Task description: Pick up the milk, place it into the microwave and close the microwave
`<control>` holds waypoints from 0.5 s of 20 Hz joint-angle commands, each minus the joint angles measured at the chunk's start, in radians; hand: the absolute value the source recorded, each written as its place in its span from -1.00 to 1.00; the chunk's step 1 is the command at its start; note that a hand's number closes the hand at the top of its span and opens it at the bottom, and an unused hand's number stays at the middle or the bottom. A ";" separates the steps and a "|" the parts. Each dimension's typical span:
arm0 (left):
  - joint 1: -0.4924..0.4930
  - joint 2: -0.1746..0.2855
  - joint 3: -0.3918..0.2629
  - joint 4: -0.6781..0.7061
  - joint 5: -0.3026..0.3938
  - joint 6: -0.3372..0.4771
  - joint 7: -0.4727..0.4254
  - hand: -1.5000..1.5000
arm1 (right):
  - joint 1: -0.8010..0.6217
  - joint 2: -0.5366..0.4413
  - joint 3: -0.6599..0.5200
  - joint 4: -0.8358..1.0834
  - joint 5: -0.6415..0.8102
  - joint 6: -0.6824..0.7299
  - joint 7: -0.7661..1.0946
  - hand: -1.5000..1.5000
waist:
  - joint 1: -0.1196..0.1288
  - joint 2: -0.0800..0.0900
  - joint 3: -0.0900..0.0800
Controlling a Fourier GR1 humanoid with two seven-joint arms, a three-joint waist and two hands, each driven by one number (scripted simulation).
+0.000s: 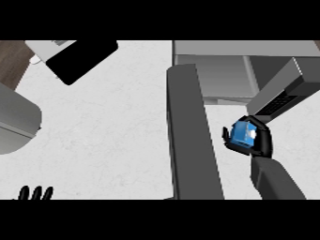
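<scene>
Right forearm (277, 180) comes up from the lower edge, grey and angled slightly leftward, and at its end the right hand (262, 144) has the prize. Its black fingers and thumb are wrapped round the milk (244, 133), a small blue carton whose face shows between them. The carton sits in that hand over the white counter (107, 140), just to the right of the door (190, 140).

And that door is wide open: a long dark grey slab seen nearly edge-on, running from the microwave (224, 70) at the top of the view all the way down toward the lower edge. The microwave's pale grey cavity shows behind it, up and to the left of the carton. The milk is near the opening, not inside it. Just above the hand, a dark panel with a keypad (281, 101) slants down toward the fingers, very close to them; contact cannot be judged from this angle.

Over on the far side, the left hand (36, 192) rests at the bottom-left edge, fingers straight and pointing up, holding nothing.

At top left lies a flat black slab (82, 61), tilted. A large grey rounded body (6, 117) fills the left edge.
</scene>
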 commanded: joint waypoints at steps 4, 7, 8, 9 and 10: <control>0.042 0.025 0.012 -0.097 0.017 0.015 0.039 -1.00 | 0.080 0.026 0.045 -0.173 -0.010 0.032 -0.021 1.00 | -0.022 -0.010 -0.002; 0.077 -0.002 -0.069 -0.107 -0.042 0.037 0.033 -1.00 | 0.123 -0.002 0.079 -0.285 -0.010 0.070 0.065 1.00 | -0.025 -0.012 -0.003; 0.062 0.010 -0.031 -0.001 -0.021 -0.013 -0.045 -1.00 | 0.205 0.031 0.101 -0.333 -0.001 0.052 0.024 1.00 | -0.027 -0.012 -0.003; 0.011 0.002 -0.034 0.037 -0.012 -0.022 -0.036 -1.00 | 0.181 -0.011 0.102 -0.402 -0.017 0.073 0.153 1.00 | -0.032 -0.013 -0.004; 0.011 0.042 0.011 -0.056 0.035 -0.017 0.047 -1.00 | 0.232 0.031 0.123 -0.445 -0.003 0.017 0.136 1.00 | -0.027 -0.010 -0.003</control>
